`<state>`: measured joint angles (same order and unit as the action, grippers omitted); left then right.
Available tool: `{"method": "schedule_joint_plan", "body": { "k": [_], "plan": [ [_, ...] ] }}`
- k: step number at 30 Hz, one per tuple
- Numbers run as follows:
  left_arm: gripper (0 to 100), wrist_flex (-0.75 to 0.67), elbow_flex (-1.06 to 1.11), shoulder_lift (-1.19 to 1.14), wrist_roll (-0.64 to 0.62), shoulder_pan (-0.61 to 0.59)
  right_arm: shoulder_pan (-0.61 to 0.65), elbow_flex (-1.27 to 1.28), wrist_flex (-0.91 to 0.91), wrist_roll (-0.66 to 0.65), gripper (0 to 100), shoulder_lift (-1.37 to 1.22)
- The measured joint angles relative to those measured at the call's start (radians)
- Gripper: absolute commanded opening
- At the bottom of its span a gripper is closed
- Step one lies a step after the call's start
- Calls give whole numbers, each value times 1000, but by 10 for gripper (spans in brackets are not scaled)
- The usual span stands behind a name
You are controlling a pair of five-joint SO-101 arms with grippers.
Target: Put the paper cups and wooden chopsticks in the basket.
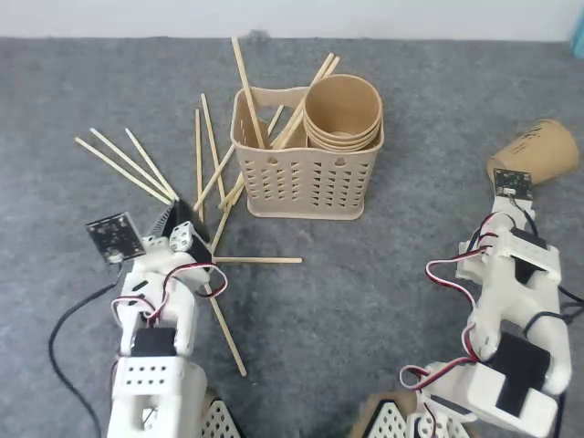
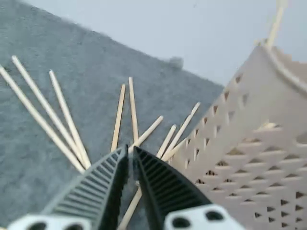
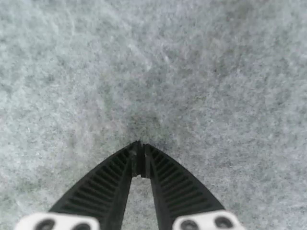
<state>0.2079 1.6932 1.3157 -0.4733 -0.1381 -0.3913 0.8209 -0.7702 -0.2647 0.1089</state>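
High camera hangs well above the grey felt-covered table [image 1: 383,292], looking down, arm bases at 6 o'clock, the beige perforated plastic basket [image 1: 301,182] towards 12. Left wrist camera rides low behind the left arm's black ribbed gripper [image 2: 129,152], facing out across the felt, close on that basket's wall and the loose thin wooden chopsticks [image 2: 62,124], ground the high camera covers too, around its 10 o'clock. Right wrist camera tips steeply down past the right arm's black ribbed gripper [image 3: 139,152], very near the felt.
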Motion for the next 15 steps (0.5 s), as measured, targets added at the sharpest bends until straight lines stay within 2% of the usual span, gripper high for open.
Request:
{"method": "schedule_joint_plan", "body": {
  "k": [8,15],
  "plan": [
    [13,-23,-14,-132,3,8,0,6,-3,0,9,12],
    [13,-26,-118,-327,133,-9,0,6,-3,0,9,12]
  ]
}}
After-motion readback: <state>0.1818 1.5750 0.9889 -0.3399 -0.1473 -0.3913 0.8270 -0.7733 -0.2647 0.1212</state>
